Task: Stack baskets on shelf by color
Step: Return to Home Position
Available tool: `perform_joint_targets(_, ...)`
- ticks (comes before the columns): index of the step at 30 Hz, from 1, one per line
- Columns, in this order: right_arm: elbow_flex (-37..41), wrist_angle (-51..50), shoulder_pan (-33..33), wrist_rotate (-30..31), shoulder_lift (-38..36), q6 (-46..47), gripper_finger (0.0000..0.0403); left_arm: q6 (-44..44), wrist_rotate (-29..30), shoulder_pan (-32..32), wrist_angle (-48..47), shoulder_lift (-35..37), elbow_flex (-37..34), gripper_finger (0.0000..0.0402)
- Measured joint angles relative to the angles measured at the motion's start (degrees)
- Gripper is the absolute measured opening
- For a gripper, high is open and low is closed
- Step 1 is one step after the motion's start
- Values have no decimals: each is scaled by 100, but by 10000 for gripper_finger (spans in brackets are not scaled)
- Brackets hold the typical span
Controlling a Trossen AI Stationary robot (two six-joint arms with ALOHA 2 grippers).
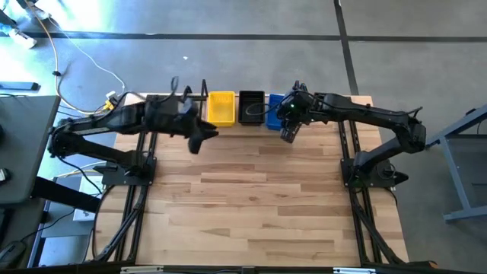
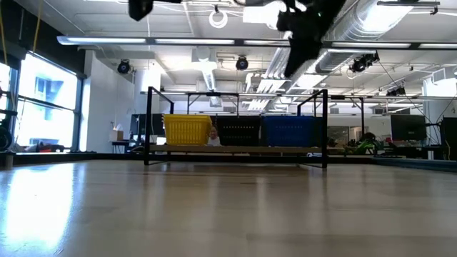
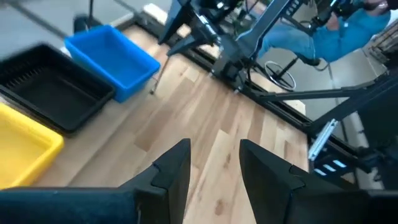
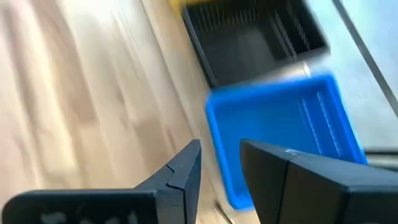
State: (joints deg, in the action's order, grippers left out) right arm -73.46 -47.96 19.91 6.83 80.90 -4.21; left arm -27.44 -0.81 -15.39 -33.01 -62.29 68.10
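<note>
Three stacks of baskets stand side by side on the shelf (image 1: 228,124) at the table's far edge: yellow (image 1: 221,108), black (image 1: 251,106) and blue (image 1: 274,111). In the low view they sit in a row on the shelf plank (image 2: 235,150): yellow (image 2: 187,130), black (image 2: 239,130), blue (image 2: 288,130). My left gripper (image 1: 199,138) hangs open and empty in the air just near of the yellow stack. My right gripper (image 1: 289,134) is open and empty, raised beside the blue stack's near edge. How many baskets each stack holds does not show.
The slatted wooden tabletop (image 1: 251,198) stretches toward the near edge in front of the shelf. Black wire uprights (image 2: 148,125) stand at the shelf's ends. A person in blue (image 3: 339,31) sits beyond the table's right side. A dark desk (image 1: 23,144) stands left of the table.
</note>
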Motion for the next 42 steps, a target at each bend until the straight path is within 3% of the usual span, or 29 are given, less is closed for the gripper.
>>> perform_joint_targets(7, -605, 821, -587, -12, 0, 856, 97, 262, 635, 804, 547, 1072, -1107, 127)
perform_joint_targets(17, -755, 1976, -1245, -30, 0, 1625, 97, 913, 539, 1697, 2476, 2978, -3750, 126)
perform_joint_targets(25, -755, 2358, -1363, -26, -193, 2026, 97, 1503, 408, 1726, 2812, 4699, -5213, 126)
perform_joint_targets(31, -755, 2236, -1380, 226, -978, 1701, 97, 1417, 250, 1605, 2856, 5793, -5938, 126)
perform_joint_targets(36, -569, 1606, -1690, 1252, -1956, 1307, 97, 1410, 249, 1604, 2847, 6217, -6452, 126)
perform_joint_targets(39, -16, 1563, -1962, 1679, -2714, 1328, 97, 1421, 158, 1602, 2956, 6152, -6576, 126)
perform_joint_targets(42, 810, 1908, -2188, 1712, -3513, 1573, 97, 1408, 172, 1602, 2915, 6048, -6572, 126)
